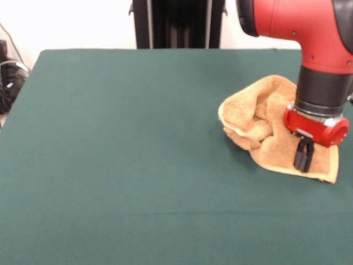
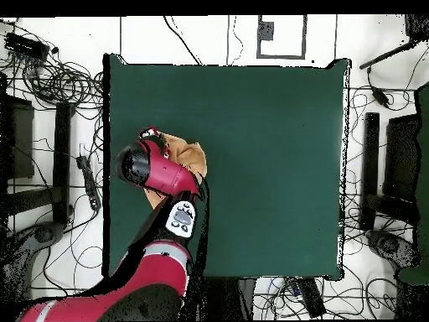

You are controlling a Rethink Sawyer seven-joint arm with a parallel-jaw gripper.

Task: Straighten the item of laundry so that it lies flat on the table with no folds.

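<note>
The orange-tan towel (image 1: 259,118) lies crumpled and folded over itself at the right side of the dark green table (image 1: 127,143), with one flatter corner toward the front right. My gripper (image 1: 303,165) comes down on that flatter part near the towel's front edge, and its black fingers (image 1: 300,154) are pressed together with their tips on the cloth. In the overhead view the towel (image 2: 189,156) shows near the table's (image 2: 268,168) left edge. The red arm (image 2: 159,172) covers most of it and hides the gripper.
The robot's black pedestal (image 1: 177,23) stands at the table's far side. Cables and dark equipment (image 2: 50,84) lie on the floor around the table. The towel sits close to the table's edge in the overhead view.
</note>
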